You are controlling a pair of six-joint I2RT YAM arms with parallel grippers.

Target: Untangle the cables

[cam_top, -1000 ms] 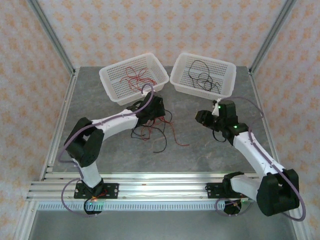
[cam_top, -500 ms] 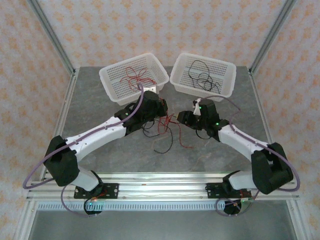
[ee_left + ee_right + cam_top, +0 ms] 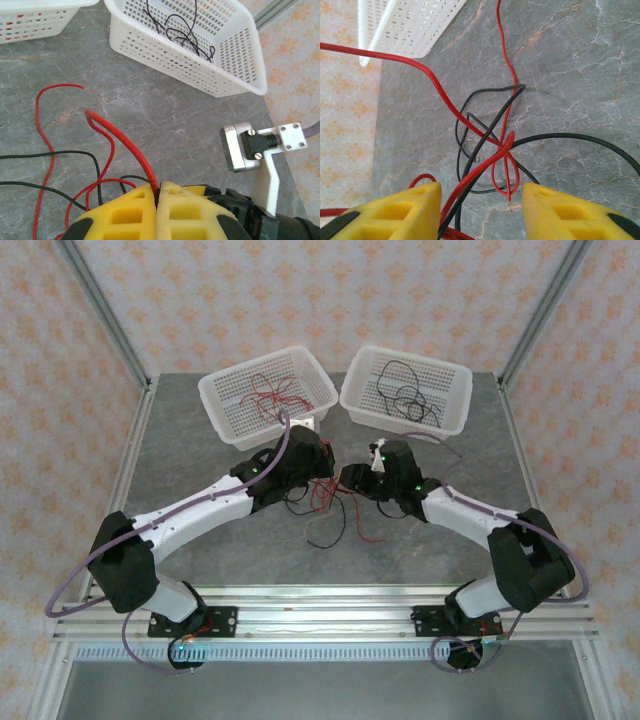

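Presently, the left gripper (image 3: 156,192) is pressed fully together, its yellow foam-like pads (image 3: 185,210) pinching a red cable (image 3: 122,142) that emerges from the seam between them. The right gripper (image 3: 482,200) stands partly spread, holding nothing, with the tangled cables (image 3: 487,150) lying between and just ahead of its yellow pads (image 3: 415,210). A red and a black strand run close along one pad, and contact cannot be confirmed. The cables are thin, smooth wires, red and black, lying in loose loops on the grey marbled table (image 3: 570,75) between the two grippers. From the left gripper, the red cable runs straight ahead, rising to a tight hairpin bend, then doubles back. Beyond the grippers sit two white perforated plastic baskets, one (image 3: 222,418) containing red strands, the other (image 3: 365,408) black coils.
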